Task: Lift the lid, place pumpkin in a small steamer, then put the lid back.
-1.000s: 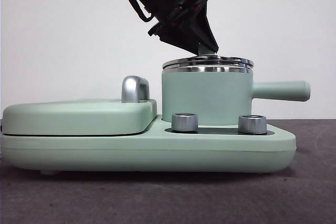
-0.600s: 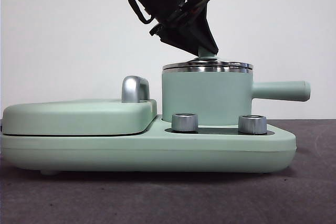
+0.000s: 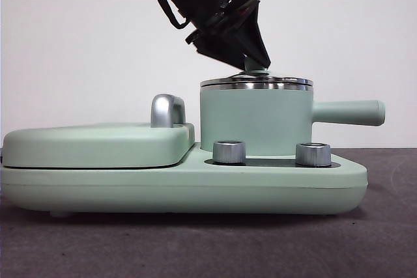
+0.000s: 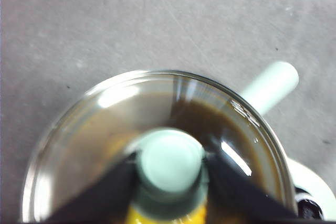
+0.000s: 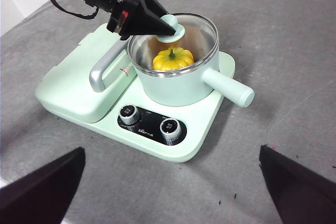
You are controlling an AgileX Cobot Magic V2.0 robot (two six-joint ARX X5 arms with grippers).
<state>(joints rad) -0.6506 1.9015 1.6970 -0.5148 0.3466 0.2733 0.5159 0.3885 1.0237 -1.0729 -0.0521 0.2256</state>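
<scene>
Mint-green and flat, the large cover (image 3: 98,144) with its chrome handle (image 3: 167,110) lies at the left of the cooker base (image 3: 195,190). Beside it to the right stands the small steamer (image 3: 255,122), behind two steel dials (image 3: 229,152). The lid (image 3: 256,82) sits level on the steamer's rim. The left claw (image 3: 255,63) is opening around the lid's knob (image 4: 170,163). Inside the steamer, under the glass, rests the pumpkin (image 5: 173,59). The right claw (image 5: 170,192) hangs high over the grey tabletop (image 5: 294,77), its jaws spread wide and holding nothing.
</scene>
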